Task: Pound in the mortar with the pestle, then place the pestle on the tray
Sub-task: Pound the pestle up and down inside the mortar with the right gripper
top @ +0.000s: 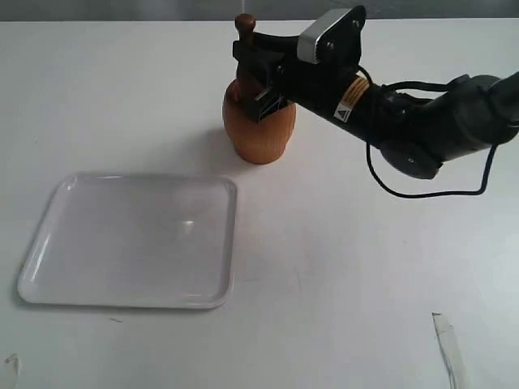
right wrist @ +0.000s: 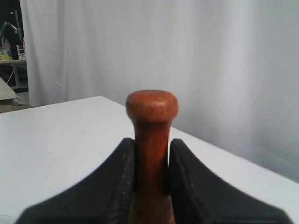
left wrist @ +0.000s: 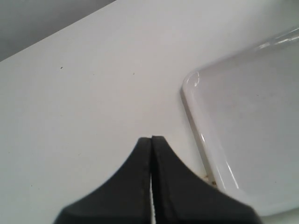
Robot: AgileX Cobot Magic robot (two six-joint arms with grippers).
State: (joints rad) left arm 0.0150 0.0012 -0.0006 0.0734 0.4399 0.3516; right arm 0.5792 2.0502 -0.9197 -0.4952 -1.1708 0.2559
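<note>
Reddish-brown pestle [top: 246, 24] upright in orange-brown mortar [top: 259, 134] — white tray [top: 130, 243] flat, apart.

- The worktop [top: 349, 267] is white and matt, and it fills almost the whole exterior view.
- A thin pale strip [top: 447, 344], maybe tape or paper, lies flat on the worktop near the front right corner.
- A small pale scrap [top: 11, 365] lies at the front left edge.
- A white curtain [right wrist: 196, 56] hangs in soft folds behind the worktop.
- Beside the curtain stands a dim cluttered desk [right wrist: 9, 60], too small to read.
- A few tiny dark specks mark the worktop.
</note>
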